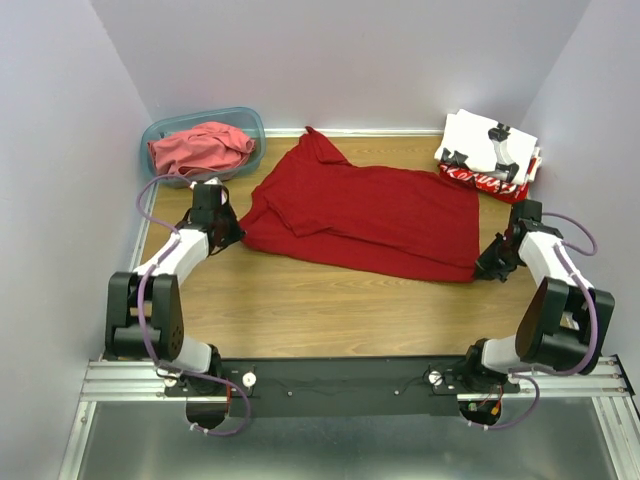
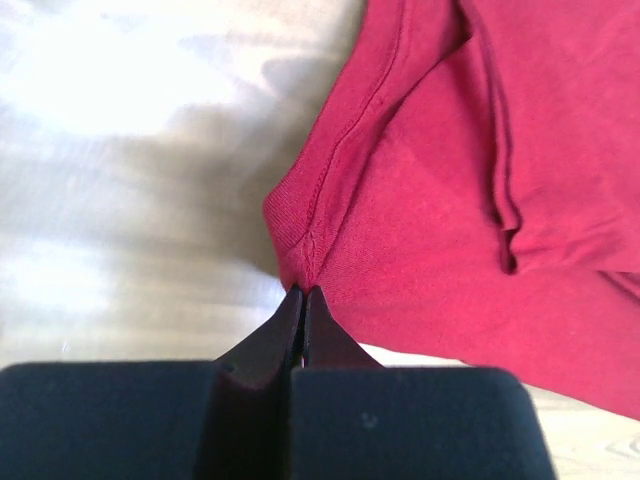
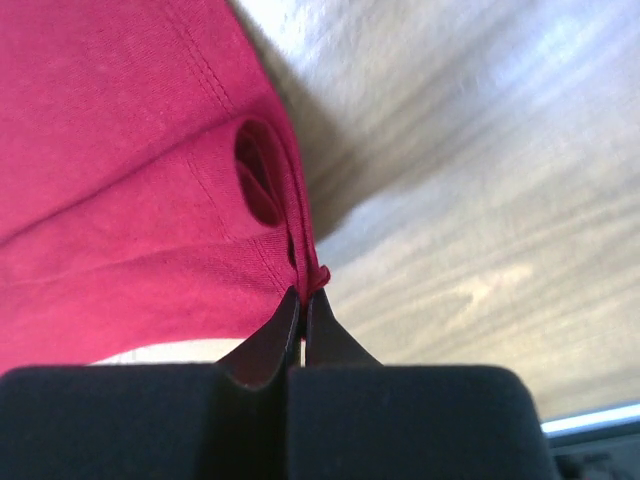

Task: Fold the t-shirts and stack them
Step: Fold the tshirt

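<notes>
A plain deep red t-shirt (image 1: 370,215) lies spread across the middle of the wooden table. My left gripper (image 1: 232,236) is shut on its near left corner, and the left wrist view shows the hem (image 2: 310,250) pinched between the fingertips. My right gripper (image 1: 487,270) is shut on the near right corner; the folded edge (image 3: 305,255) is nipped in its jaws. A paler coral-red t-shirt (image 1: 200,148) lies crumpled in the tub. A folded white t-shirt with black prints (image 1: 488,140) lies on a folded red one with white lettering (image 1: 490,182) at the back right.
A translucent teal plastic tub (image 1: 252,122) stands at the back left corner. Walls close in the table on the left, back and right. Bare wood (image 1: 330,310) runs between the red shirt and the arms' bases.
</notes>
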Available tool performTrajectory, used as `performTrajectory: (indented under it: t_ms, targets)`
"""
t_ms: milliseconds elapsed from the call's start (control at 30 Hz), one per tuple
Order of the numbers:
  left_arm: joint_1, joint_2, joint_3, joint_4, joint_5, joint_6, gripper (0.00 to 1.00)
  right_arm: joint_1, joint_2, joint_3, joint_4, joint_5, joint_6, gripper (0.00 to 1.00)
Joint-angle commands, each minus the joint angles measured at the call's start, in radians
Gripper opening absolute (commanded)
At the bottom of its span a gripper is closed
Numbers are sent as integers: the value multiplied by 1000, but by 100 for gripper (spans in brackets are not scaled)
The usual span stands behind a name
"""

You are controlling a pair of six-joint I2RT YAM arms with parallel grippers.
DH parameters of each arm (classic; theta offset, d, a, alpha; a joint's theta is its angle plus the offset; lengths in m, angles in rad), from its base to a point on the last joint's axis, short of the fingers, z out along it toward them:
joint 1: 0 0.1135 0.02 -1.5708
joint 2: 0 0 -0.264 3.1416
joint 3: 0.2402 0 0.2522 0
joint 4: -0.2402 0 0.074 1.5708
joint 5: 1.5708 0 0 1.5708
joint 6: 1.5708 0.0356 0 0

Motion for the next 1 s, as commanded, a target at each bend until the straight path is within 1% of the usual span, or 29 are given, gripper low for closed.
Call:
performTrajectory:
  t_ms: [0,33,167,200,333,467,500,567,600,633,667,700,733,767,867,900,967]
  targets:
    - [5,-101,-40,-83,-51,-25,0,-6,-56,28,-108,-7,-8,0]
    - [6,-118,-47,-94,-56,-27,0,-6,-70,36,-143,-3,-8,1]
    - [15,-215,-56,-161,-79,-28,0,-6,-125,35,-195,6,-11,1]
    - [17,-229,-56,-173,-112,-30,0,-6,-136,32,-203,6,-8,1]
    - [40,-286,-63,-227,-117,-27,0,-6,-177,45,-255,-24,9,0]
    - [46,-364,-90,-265,-138,-28,0,-6,-222,35,-280,-26,10,0]
    - [69,-373,-93,-281,-143,-28,0,-6,-234,35,-292,-29,15,1]
    - [75,-391,-94,-308,-143,-21,0,-6,-243,32,-300,-35,17,2]
    - [77,-396,-93,-319,-142,-19,4,-6,-247,32,-303,-41,15,5]
    - [78,-398,-84,-330,-133,-18,24,-6,-253,32,-307,-44,14,12]
    - [78,-408,-77,-354,-131,-19,44,-6,-256,36,-307,-47,12,33]
    - [80,-417,-73,-362,-131,-22,59,-6,-257,39,-310,-47,12,43]
    - [80,-428,-62,-371,-135,-25,78,-6,-259,44,-314,-47,9,53]
    - [80,-451,-56,-384,-145,-25,84,-6,-265,48,-315,-38,6,63]
    - [78,-479,-27,-396,-210,-11,87,-6,-274,71,-318,-23,-5,75]
    - [78,-491,-21,-399,-230,-8,87,-6,-276,77,-318,-20,-9,77]
    - [78,-502,-11,-376,-209,2,87,-6,-274,90,-311,-27,-32,77]
